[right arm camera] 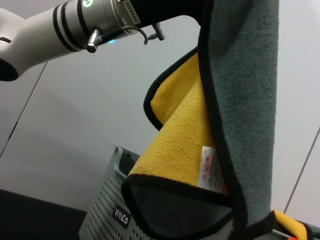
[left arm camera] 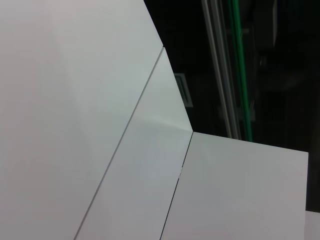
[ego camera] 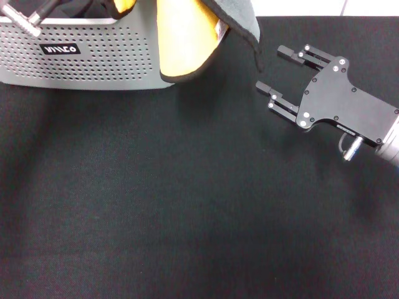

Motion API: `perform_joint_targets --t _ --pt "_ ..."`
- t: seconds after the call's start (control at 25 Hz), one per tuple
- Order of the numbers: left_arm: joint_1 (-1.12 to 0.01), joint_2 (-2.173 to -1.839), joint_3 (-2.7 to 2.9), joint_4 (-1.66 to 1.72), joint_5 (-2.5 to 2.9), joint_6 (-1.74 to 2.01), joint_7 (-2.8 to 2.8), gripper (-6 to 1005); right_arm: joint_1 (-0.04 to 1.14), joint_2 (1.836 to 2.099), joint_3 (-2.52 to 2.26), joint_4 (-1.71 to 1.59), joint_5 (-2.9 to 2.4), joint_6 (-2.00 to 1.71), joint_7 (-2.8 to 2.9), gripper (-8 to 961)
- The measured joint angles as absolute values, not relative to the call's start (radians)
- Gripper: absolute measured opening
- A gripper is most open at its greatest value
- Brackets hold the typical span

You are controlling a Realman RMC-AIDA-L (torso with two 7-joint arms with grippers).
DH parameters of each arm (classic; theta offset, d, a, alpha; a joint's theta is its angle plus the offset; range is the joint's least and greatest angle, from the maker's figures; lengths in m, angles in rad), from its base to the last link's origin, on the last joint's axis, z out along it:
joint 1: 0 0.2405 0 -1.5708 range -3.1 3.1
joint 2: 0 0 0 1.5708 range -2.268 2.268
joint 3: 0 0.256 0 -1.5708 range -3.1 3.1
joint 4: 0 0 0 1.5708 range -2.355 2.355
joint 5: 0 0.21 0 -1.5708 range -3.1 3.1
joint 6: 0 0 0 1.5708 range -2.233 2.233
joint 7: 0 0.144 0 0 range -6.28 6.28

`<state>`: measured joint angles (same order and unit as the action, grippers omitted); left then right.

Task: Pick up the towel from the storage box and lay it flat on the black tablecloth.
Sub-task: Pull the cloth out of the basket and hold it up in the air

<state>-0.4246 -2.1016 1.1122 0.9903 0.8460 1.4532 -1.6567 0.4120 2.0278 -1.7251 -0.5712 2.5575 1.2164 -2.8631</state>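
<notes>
Towel point(ego camera: 187, 37) hung in the air above the near right corner of the storage box point(ego camera: 93, 59), lifted clear by the left arm point(right arm camera: 65, 25), whose grey sleeve and wrist showed in the right wrist view reaching in above the cloth. Its yellow face point(right arm camera: 185, 145) folded over the grey one point(right arm camera: 245, 100), with the dark trim along the edges and a small white tag point(right arm camera: 209, 167) near the fold. The lowest fold dangled past the front wall of the box, over the black tablecloth point(ego camera: 187, 205). The left gripper's fingers were clamped on the towel. The right gripper point(ego camera: 280, 71) hovered over the tablecloth, just right of the towel and not touching it, fingers spread apart and holding nothing. The left wrist camera showed only white panels point(left arm camera: 75, 100) and a dark gap
</notes>
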Motion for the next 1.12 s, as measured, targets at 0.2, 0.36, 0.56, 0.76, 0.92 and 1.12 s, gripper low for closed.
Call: perform_joint_targets --t 0.2,0.36,0.56,0.76,0.92,1.12 --pt "-0.419 -2.102 1.131 0.991 0.833 1.455 -1.655 48 0.415 2.028 -1.728 -0.569 2.578 1.216 -2.869 544" --pt "-0.406 -2.101 1.159 0.991 0.8 1.456 -1.634 49 0.414 2.028 -1.729 -0.568 2.594 1.215 -2.872 543" --pt "-0.395 -2.1 1.165 0.991 0.796 1.464 -1.63 49 0.413 2.028 -1.727 -0.568 2.61 1.215 -2.872 542" --pt "-0.39 -2.1 1.171 0.991 0.796 1.471 -1.631 50 0.414 2.028 -1.728 -0.568 2.611 1.215 -2.872 537" --pt "-0.382 -2.101 1.173 0.991 0.796 1.473 -1.632 50 0.414 2.028 -1.728 -0.568 2.611 1.215 -2.872 523" --pt "-0.381 -2.101 1.182 0.991 0.792 1.473 -1.635 51 0.417 2.028 -1.723 -0.568 2.611 1.214 -2.872 427"
